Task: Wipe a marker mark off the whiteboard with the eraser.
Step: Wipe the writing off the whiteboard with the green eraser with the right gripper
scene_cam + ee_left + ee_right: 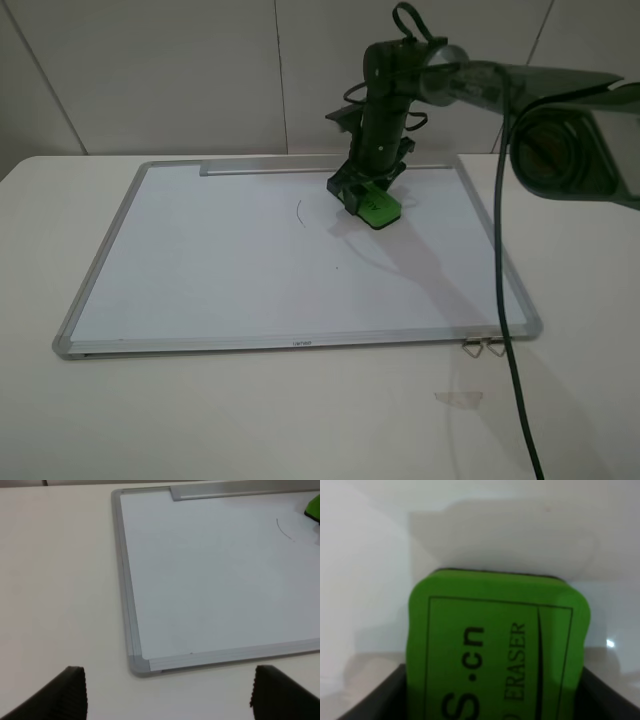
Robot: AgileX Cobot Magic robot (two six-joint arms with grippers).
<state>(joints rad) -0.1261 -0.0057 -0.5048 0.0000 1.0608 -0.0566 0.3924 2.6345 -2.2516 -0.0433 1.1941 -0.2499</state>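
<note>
The whiteboard (200, 270) lies flat on the table, its grey tray strip (270, 169) along the far edge. The marker mark (300, 212) is a thin curved line near the board's far middle, also visible in the left wrist view (284, 529). Just right of it, my right gripper (365, 195) is shut on the green eraser (381, 210), which is flat on the board. That eraser (495, 650) fills the right wrist view between the dark fingers (375, 697). My left gripper (169, 680) stands open over the table, off the board's near left corner.
A tiny dark dot (337, 266) sits on the board nearer the front. Two small metal clips (483, 347) lie at the board's front right corner, with a scrap of clear tape (457, 398) in front of them. A dark cable (512, 350) hangs down across the right side.
</note>
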